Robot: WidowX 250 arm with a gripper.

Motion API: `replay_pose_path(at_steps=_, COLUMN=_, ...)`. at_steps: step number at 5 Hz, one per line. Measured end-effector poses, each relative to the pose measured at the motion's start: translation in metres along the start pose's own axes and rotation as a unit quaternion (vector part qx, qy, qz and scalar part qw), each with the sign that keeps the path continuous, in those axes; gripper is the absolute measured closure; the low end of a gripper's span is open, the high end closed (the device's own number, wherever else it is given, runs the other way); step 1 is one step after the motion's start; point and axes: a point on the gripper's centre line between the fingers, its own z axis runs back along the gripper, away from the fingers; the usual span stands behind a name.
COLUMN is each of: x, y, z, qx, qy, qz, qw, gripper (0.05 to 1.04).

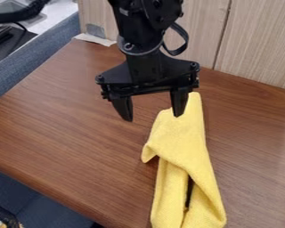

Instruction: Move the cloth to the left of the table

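Hanging above the far part of the table [67, 120], the gripper [154, 118] is spread wide and grips nothing, one fingertip overlapping the upper end of the yellow cloth [183, 140]; whether they touch, I cannot tell. The cloth lies loosely folded on the right-hand part of the table, reaching toward its near edge. The move seems barely begun: grasping, carrying to the table's left side and releasing all appear left to do.

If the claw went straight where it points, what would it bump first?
Probably the yellow cloth, near its far end, or the brown table just beside it; how high the claw hangs is unclear.
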Motion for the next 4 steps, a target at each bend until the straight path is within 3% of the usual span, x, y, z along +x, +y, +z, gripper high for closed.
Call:
replay_pose_path(at_steps=1, x=-0.003, y=0.001, z=-0.006, qx=0.006, qy=0.010, qz=0.002, qw=0.9999, gripper=0.084)
replay_pose_path(at_steps=3, x=-0.022, y=-0.020, z=-0.051, qx=0.005, qy=0.070, qz=-0.018, qw=0.9974, gripper=0.084)
replay_pose_path(at_steps=4, x=-0.025, y=-0.032, z=-0.067, qx=0.010, qy=0.066, qz=-0.033, qw=0.9972, gripper=0.084)
